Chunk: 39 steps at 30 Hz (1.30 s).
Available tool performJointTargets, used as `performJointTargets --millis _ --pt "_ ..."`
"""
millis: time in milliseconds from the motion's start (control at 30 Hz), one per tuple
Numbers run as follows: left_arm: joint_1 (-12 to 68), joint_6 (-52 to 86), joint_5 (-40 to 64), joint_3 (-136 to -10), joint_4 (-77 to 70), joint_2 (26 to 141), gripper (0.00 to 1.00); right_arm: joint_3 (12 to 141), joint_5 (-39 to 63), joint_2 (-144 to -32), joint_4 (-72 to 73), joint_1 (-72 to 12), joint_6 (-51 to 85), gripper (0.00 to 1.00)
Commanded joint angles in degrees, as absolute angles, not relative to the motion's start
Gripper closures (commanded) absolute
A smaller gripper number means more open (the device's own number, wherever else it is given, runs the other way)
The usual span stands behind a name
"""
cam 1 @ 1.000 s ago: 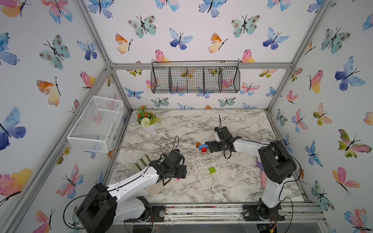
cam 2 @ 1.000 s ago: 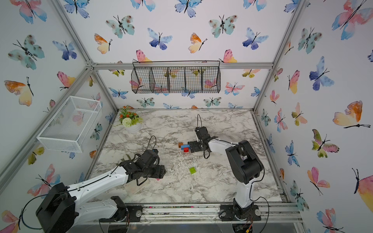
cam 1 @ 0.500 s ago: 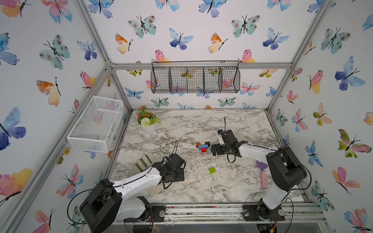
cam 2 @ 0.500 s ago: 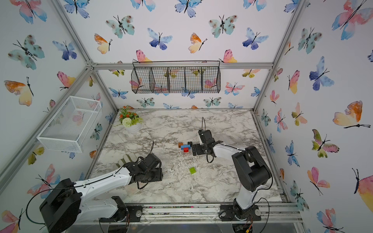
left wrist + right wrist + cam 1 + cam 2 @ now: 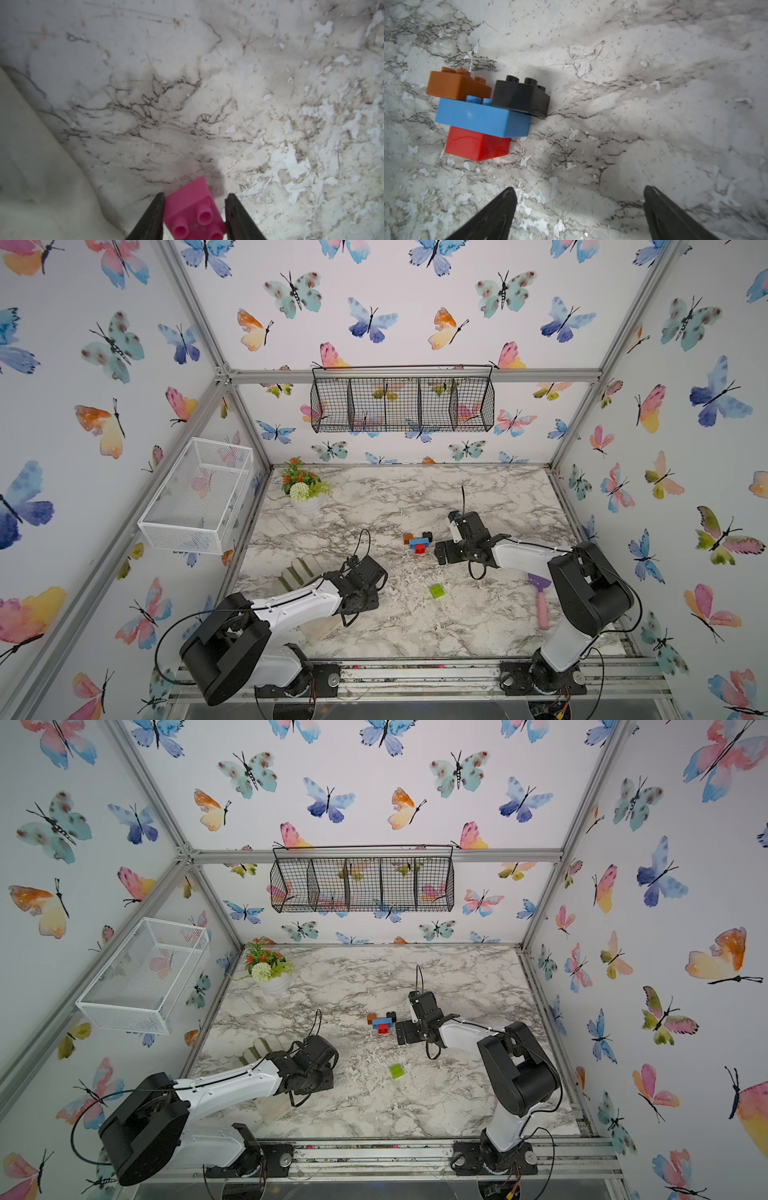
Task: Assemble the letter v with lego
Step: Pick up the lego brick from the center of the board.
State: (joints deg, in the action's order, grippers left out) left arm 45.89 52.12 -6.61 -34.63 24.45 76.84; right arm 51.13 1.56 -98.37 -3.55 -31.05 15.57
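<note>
A part-built letter v (image 5: 483, 116) lies on the marble: red brick, blue bar on it, orange and black bricks above. It shows in both top views (image 5: 417, 542) (image 5: 381, 1023). My right gripper (image 5: 579, 188) stands wide open and empty just right of it (image 5: 444, 552). A lime-green lego brick (image 5: 436, 591) (image 5: 396, 1071) lies alone nearer the front. My left gripper (image 5: 195, 195) is low over the front-left table (image 5: 361, 597). Its fingers touch both sides of a pink brick (image 5: 193, 209), which sits skewed between them on the table.
A pink-handled scraper (image 5: 540, 601) lies beside the right arm. A flower pot (image 5: 305, 493) stands at the back left. Striped sponges (image 5: 296, 572) and a white block (image 5: 320, 630) sit by the left arm. Wire baskets hang on the back and left walls.
My left gripper has sunk toward the table and its jaws have closed in on the pink brick. My right gripper has drawn back a little toward the front, away from the brick assembly.
</note>
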Motion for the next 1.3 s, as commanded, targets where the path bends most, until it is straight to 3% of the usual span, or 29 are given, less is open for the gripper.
performJointTargets --millis 0,300,700,867,967,1133,1267 --pt "46.65 51.85 -5.89 -33.51 25.04 79.1 0.57 50.28 1.6 -96.44 -2.55 -30.76 15.73 0.01" --pt "48.46 53.09 -6.92 -31.99 28.11 77.56 0.51 49.94 2.53 -95.97 -1.96 -30.76 15.88 0.01" --pt "50.23 50.76 -7.77 -32.85 29.71 78.53 0.71 49.5 3.49 -95.37 -1.25 -30.76 16.0 0.01" --pt "50.01 46.94 -7.65 -34.16 27.75 77.26 0.75 46.75 8.63 -92.5 3.05 -30.77 14.85 0.0" --pt "47.64 41.45 -1.61 -34.63 20.85 74.48 0.78 41.91 17.26 -87.57 10.69 -30.76 12.7 0.01" --pt "38.09 31.89 19.6 -37.65 7.66 72.16 0.8 30.34 36.54 -78.57 32.77 -31.1 12.2 0.04" --pt "31.05 29.62 35.74 -42.54 4.02 74.62 0.82 27.83 39.92 -75.45 36.62 -34.49 8.12 0.06"
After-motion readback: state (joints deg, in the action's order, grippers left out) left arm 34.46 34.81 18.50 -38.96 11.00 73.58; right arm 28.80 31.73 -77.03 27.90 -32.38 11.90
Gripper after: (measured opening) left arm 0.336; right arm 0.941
